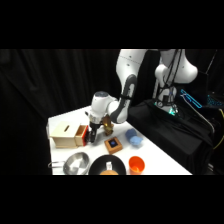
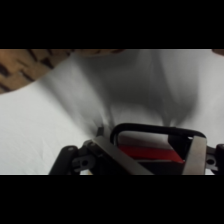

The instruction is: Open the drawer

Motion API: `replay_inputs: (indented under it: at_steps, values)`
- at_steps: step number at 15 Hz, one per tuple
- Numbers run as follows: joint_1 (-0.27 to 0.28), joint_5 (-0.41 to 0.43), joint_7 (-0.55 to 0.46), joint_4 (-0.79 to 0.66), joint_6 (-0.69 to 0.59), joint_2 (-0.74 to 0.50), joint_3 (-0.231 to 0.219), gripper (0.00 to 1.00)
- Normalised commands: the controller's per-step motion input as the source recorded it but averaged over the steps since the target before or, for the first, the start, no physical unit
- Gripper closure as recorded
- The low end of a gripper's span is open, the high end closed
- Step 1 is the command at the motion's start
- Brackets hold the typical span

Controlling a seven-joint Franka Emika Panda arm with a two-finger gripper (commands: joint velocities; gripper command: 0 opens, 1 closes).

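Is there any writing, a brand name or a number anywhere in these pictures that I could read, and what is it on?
None can be read in either view.
The light-wood box, its drawer and the black loop handle show no lettering.
The small block with a blue top, the soft blue item and the orange cup show none either.
Any marks on the arm are too blurred to read.

Behind your workspace you have a black curtain (image 1: 60, 75) hanging in soft folds across the whole back of the scene, dark from top to bottom. The white bench (image 1: 160, 160) runs diagonally from the upper left toward the lower right, its surface brightly lit against the dark surround. To your right, a black cloth-covered mass (image 1: 175, 130) lies against the bench edge, with a small teal light (image 1: 172, 111) glowing on it.
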Motion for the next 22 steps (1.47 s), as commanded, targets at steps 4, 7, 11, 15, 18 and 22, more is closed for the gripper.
replay_inputs:
  at_steps: [4, 7, 11, 15, 18, 22]
  values:
    - [0.218, 0.179, -0.08, -0.48, 0.25, -0.3, -0.083, 0.0]
    - [0.196, 0.177, -0.11, -0.48, 0.22, -0.32, -0.067, 0.0]
    - [0.115, 0.143, -0.18, -0.43, 0.08, -0.4, -0.026, 0.0]
    - [-0.102, 0.015, -0.3, -0.38, -0.34, -0.67, 0.111, 0.0]
    - [-0.26, -0.114, -0.3, -0.26, -0.69, -0.79, 0.209, 0.0]
    - [-0.288, -0.126, -0.25, -0.28, -0.77, -0.88, 0.217, 0.0]
